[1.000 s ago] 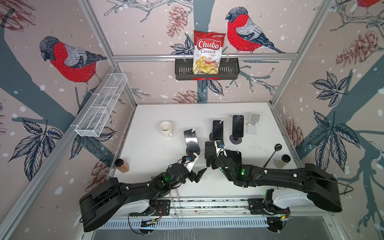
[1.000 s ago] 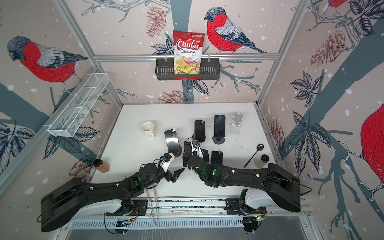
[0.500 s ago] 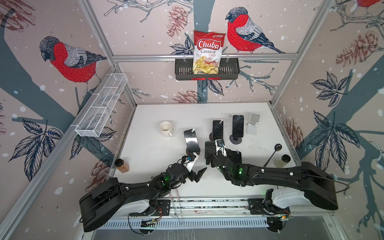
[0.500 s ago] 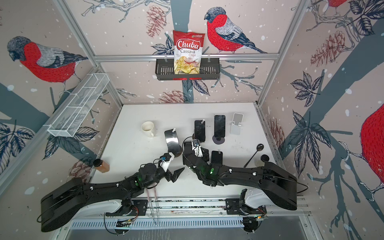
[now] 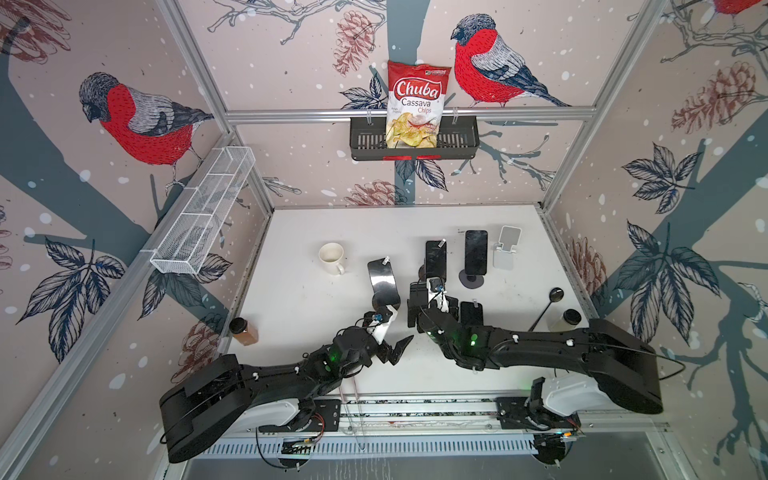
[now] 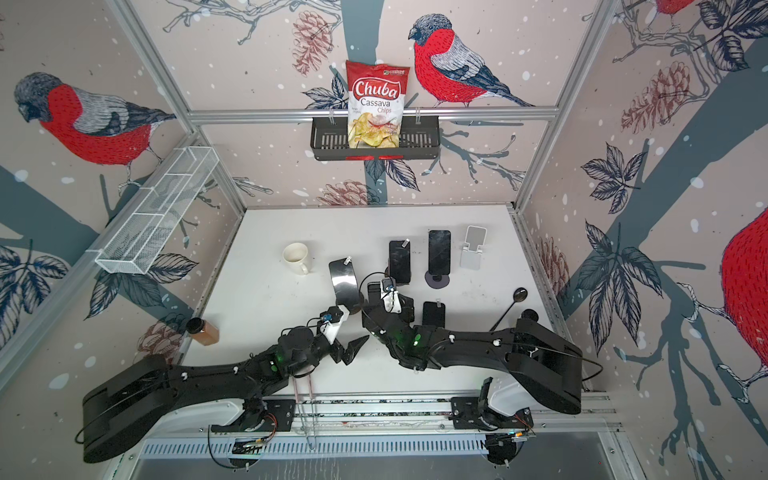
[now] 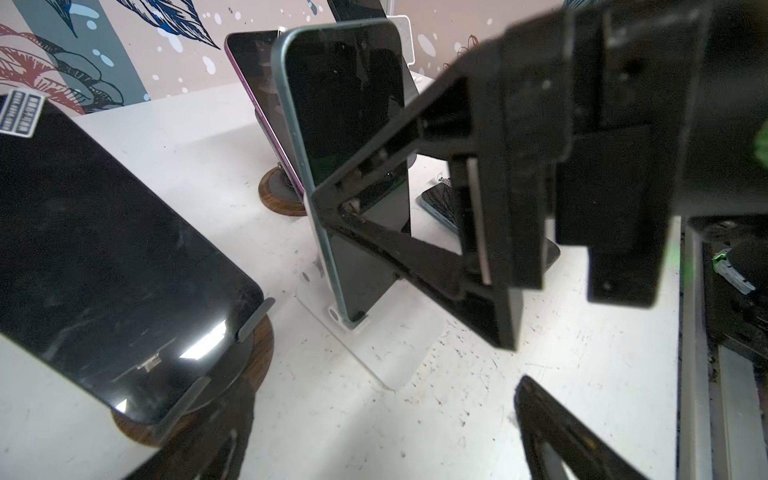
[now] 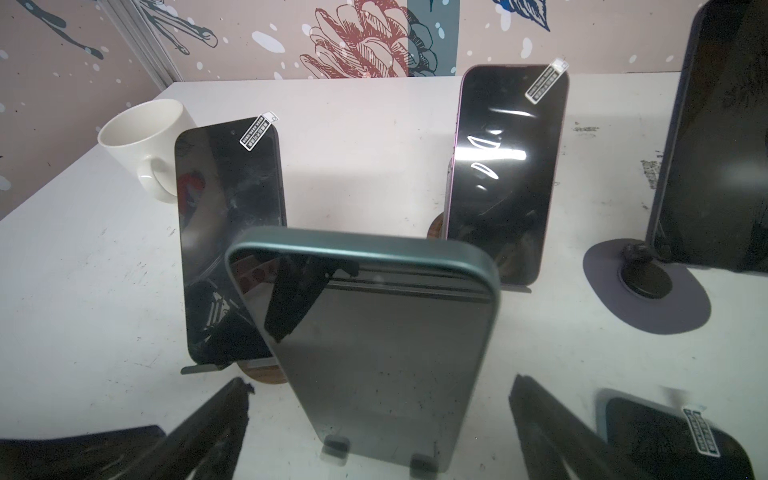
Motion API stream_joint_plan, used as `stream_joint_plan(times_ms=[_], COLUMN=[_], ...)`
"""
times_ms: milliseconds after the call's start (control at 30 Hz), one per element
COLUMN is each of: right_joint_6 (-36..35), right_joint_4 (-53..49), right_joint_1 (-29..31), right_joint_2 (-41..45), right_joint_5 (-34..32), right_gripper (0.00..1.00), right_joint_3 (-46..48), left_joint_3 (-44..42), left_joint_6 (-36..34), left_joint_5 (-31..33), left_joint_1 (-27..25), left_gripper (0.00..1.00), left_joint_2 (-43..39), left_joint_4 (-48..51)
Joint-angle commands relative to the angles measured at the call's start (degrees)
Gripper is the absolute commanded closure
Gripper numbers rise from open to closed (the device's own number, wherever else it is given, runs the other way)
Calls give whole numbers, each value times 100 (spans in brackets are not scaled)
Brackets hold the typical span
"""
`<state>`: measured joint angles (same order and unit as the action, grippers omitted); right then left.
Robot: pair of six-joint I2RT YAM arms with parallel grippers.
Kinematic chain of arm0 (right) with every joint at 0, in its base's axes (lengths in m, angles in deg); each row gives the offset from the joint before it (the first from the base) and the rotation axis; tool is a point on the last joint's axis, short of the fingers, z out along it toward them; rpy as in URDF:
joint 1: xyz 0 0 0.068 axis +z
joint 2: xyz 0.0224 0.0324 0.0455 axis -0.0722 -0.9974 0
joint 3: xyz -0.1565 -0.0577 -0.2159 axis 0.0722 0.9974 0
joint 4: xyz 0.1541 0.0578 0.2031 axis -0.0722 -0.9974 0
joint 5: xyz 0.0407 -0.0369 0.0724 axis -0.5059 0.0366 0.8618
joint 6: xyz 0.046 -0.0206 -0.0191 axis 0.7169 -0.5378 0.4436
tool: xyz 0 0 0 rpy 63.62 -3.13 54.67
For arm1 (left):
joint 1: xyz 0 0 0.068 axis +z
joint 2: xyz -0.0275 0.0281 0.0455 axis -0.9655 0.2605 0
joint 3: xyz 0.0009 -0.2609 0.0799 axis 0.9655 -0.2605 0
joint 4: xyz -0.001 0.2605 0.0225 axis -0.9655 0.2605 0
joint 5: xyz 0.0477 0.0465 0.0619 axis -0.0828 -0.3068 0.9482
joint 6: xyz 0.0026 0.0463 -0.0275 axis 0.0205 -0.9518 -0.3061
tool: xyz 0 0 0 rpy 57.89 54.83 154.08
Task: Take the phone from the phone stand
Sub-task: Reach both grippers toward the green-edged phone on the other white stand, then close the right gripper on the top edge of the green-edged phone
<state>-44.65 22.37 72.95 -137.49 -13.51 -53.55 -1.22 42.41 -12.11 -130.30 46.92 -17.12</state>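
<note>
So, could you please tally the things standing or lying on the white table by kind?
phones: 5
phone stands: 5
mugs: 1
spoons: 1
lidded jars: 2
Total: 14

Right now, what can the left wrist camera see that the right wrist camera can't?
Only the left wrist view shows the flat white base of the stand holding the teal phone. Only the right wrist view shows the white mug and the grey round stand. Both show the teal phone upright in its stand, the purple-edged phone behind it, and the black phone on a wooden stand.
</note>
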Motion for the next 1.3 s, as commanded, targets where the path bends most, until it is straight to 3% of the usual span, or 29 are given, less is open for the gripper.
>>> stream_joint_plan(times_ms=[0,567,1267], right_joint_6=[157,548,495], right_joint_4=[41,-453,-350], right_joint_1=[0,-53,-53], right_joint_2=[-90,-679,-719], right_joint_5=[-256,-590,-644], right_gripper=[1,0,22], right_joint_3=[-99,-613,-579], left_joint_3=[-10,-99,-81], left_joint_6=[-48,-17,-24], left_joint_5=[32,9,45], left_joint_1=[-6,-6,-6], left_gripper=[4,4,4], left_joint_2=[19,-47,-126], left_joint_4=[-193,-255,-133])
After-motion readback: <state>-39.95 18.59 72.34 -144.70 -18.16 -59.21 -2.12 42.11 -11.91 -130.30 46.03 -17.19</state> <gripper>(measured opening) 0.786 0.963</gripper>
